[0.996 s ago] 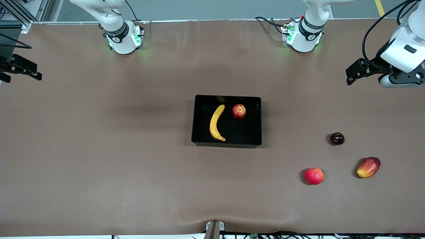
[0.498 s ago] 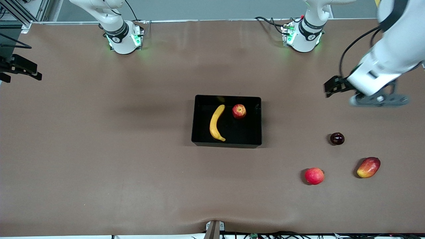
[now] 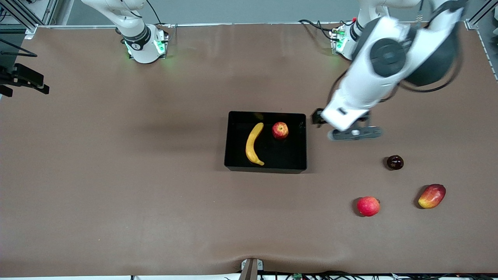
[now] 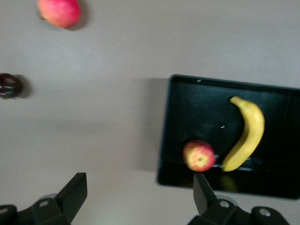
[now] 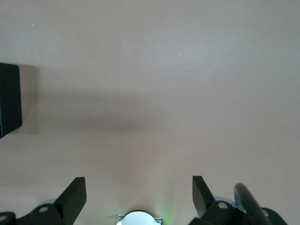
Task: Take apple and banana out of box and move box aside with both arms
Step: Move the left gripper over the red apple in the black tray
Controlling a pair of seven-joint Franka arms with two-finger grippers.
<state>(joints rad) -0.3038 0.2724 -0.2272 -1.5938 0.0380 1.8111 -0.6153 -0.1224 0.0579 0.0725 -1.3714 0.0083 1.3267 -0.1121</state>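
The black box sits mid-table with the yellow banana and the small red apple lying in it. My left gripper hangs open and holds nothing, over the table just beside the box's wall at the left arm's end. In the left wrist view the box, banana and apple show past my open left gripper. My right gripper waits open at the right arm's end of the table. In its own view the right gripper is over bare cloth, with a box corner at the edge.
Three loose fruits lie toward the left arm's end, nearer the front camera than the box: a dark round fruit, a red round fruit and a red-yellow mango. A brown cloth covers the table.
My left arm has swung in from the left arm's end of the table toward the box, its gripper still open. The right arm, box and fruits have not moved.
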